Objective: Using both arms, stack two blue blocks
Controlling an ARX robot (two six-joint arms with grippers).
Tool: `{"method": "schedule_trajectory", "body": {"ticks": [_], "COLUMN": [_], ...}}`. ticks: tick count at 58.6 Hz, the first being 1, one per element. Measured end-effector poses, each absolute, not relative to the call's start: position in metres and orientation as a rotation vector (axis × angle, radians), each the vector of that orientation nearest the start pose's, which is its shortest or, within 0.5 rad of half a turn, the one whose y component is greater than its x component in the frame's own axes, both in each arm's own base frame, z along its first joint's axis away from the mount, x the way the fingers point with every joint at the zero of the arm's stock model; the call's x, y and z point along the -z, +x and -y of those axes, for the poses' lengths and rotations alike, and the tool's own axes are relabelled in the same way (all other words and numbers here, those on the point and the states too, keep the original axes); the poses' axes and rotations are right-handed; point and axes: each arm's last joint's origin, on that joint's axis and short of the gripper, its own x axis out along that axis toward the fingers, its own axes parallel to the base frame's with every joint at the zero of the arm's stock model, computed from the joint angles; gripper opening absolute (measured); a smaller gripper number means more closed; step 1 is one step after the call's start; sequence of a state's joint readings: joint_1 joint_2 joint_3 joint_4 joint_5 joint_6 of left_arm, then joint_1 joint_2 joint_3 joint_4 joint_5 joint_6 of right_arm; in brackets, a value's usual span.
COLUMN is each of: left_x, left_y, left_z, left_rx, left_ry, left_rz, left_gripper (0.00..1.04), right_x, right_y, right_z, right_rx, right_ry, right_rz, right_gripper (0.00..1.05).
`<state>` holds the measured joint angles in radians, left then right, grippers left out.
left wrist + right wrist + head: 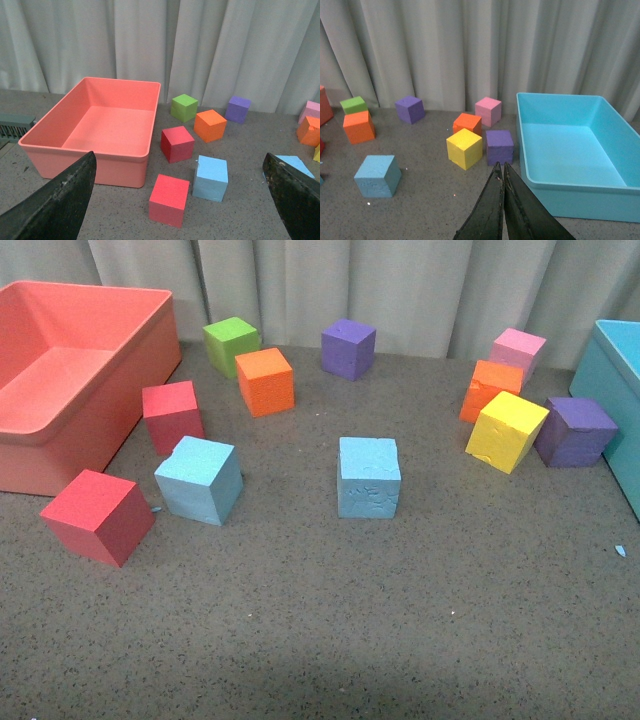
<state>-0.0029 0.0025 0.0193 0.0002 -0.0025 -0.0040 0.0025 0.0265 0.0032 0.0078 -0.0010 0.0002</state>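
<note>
1. On the left gripper, the two fingers are matte black, broad wedges narrowing to blunt tips.
2. Their faces are scuffed grey and look dusty, with wear heaviest along the edges.
3. On the right gripper, the fingers are black and slim, tapering to fine points, slightly glossy with faint pale streaks.

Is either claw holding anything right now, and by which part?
Nothing is held. The left claw is open and empty, the right claw is shut on nothing, and both blue blocks sit free on the table.

Sky-blue blocks, speckled grey table
</note>
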Motion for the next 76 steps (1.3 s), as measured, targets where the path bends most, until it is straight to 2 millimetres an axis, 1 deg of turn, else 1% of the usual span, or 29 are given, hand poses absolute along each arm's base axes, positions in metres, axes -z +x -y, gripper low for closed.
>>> {"method": "schedule_trajectory", "body": {"ticks": [10, 11, 16, 19, 23, 25, 26, 34, 35, 40, 42, 44, 49, 52, 54, 55, 58, 62, 67, 69, 76], "left_x": [-0.170, -0.170, -0.170, -0.170, -0.170, -0.170, -0.170, -0.170, -0.170, -0.167, -0.167, -0.169, -0.182, -0.192, -0.199, -0.202, -0.204, -0.193, -0.182, -0.176, -0.163], "left_y": [0.097, 0.097, 0.097, 0.097, 0.097, 0.097, 0.097, 0.097, 0.097, 0.101, 0.105, 0.110, 0.126, 0.143, 0.160, 0.172, 0.202, 0.244, 0.271, 0.285, 0.316], "left_z": [0.000, 0.000, 0.000, 0.000, 0.000, 0.000, 0.000, 0.000, 0.000, -0.001, -0.001, -0.001, 0.002, 0.004, 0.008, 0.009, 0.014, 0.023, 0.030, 0.035, 0.049], "left_rx": [0.000, 0.000, 0.000, 0.000, 0.000, 0.000, 0.000, 0.000, -0.008, -0.118, -0.134, -0.140, -0.124, -0.095, -0.043, -0.020, 0.035, 0.094, 0.100, 0.101, 0.118], "left_ry": [-0.004, -0.004, -0.004, -0.004, -0.004, -0.004, -0.004, -0.004, -0.006, -0.069, -0.093, -0.114, -0.148, -0.169, -0.181, -0.186, -0.187, -0.168, -0.130, -0.107, -0.085], "left_rz": [0.017, 0.017, 0.017, 0.017, 0.017, 0.017, 0.017, 0.017, 0.011, -0.187, -0.223, -0.238, -0.245, -0.245, -0.262, -0.277, -0.344, -0.485, -0.583, -0.629, -0.715], "left_gripper": [0.98, 0.98, 0.98, 0.98, 0.98, 0.98, 0.98, 0.98, 0.98, 0.98, 0.98, 0.98, 0.98, 0.98, 0.98, 0.98, 0.98, 0.98, 0.98, 0.98, 0.98], "right_x": [-0.164, -0.164, -0.164, -0.164, -0.164, -0.164, -0.164, -0.164, -0.164, -0.164, -0.164, -0.164, -0.164, -0.164, -0.164, -0.164, -0.164, -0.164, -0.164, -0.164, -0.164], "right_y": [0.098, 0.098, 0.098, 0.098, 0.098, 0.098, 0.098, 0.098, 0.098, 0.098, 0.098, 0.098, 0.098, 0.098, 0.098, 0.098, 0.098, 0.098, 0.098, 0.098, 0.098], "right_z": [0.000, 0.000, 0.000, 0.000, 0.000, 0.000, 0.000, 0.000, 0.000, 0.000, 0.000, 0.000, 0.000, 0.000, 0.000, 0.000, 0.000, 0.000, 0.000, 0.000, 0.000], "right_rx": [-0.003, -0.003, -0.003, -0.003, -0.003, -0.003, -0.003, -0.003, -0.003, -0.003, -0.003, -0.004, -0.004, -0.004, -0.004, -0.004, -0.004, -0.004, -0.004, -0.004, -0.004], "right_ry": [0.000, -0.001, -0.001, -0.001, -0.001, -0.001, -0.001, -0.001, -0.001, -0.001, -0.001, 0.001, 0.000, 0.000, 0.000, 0.000, 0.000, 0.000, 0.000, 0.000, 0.000], "right_rz": [-0.001, -0.001, 0.000, 0.000, 0.000, 0.000, 0.000, 0.000, 0.000, 0.000, 0.001, 0.001, 0.000, 0.000, 0.000, 0.000, 0.000, 0.000, 0.000, 0.000, 0.000], "right_gripper": [0.01, 0.02, 0.16, 0.27, 0.37, 0.44, 0.46, 0.71, 0.73, 0.89, 0.94, 0.97, 0.95, 0.95, 0.95, 0.95, 0.95, 0.95, 0.95, 0.95, 0.95]}}
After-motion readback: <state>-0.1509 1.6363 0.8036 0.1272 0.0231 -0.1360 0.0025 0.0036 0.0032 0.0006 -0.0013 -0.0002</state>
